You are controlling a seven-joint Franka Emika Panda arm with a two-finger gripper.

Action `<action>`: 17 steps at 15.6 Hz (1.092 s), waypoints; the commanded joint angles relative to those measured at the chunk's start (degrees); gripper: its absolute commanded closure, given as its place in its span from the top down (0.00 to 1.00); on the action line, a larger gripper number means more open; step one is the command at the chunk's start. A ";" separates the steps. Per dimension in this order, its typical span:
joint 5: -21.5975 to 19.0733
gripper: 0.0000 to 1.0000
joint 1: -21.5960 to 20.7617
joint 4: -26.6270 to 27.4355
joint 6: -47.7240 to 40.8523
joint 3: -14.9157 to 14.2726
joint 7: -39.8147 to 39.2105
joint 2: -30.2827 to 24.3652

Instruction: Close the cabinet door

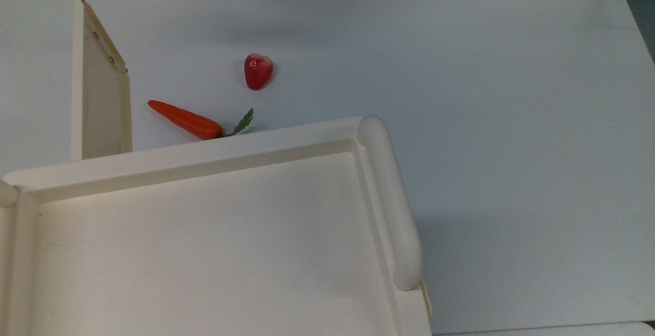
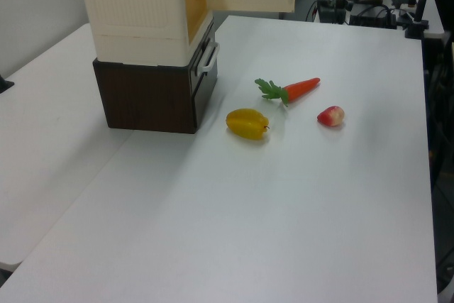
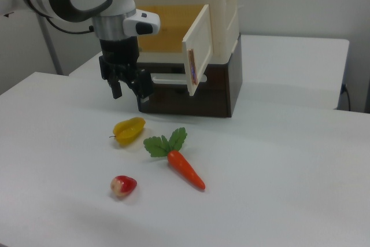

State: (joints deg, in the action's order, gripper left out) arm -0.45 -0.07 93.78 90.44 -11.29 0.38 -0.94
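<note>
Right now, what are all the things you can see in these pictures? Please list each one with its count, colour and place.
cabinet: one, cream, on top of the dark brown box.
cabinet door: one, cream, swung open from the cabinet front.
dark brown box: one, under the cabinet, on the white table.
carrot: one, orange with green leaves, on the table in front of the cabinet.
yellow fruit: one, on the table, at the right view's left of the carrot leaves.
red fruit: one, on the table, farthest from the cabinet.
gripper: one, black, above the table, fingers apart, holding nothing.

Arm hangs vertical, pincer (image 3: pixel 128 88) pointing down (fingers fully parted).
</note>
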 commanded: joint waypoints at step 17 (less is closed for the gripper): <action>0.89 1.00 -0.90 -0.09 4.31 -1.01 -14.42 0.67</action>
State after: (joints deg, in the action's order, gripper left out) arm -0.45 -0.08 93.76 92.84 -11.30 -9.09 -0.66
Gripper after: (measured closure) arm 0.000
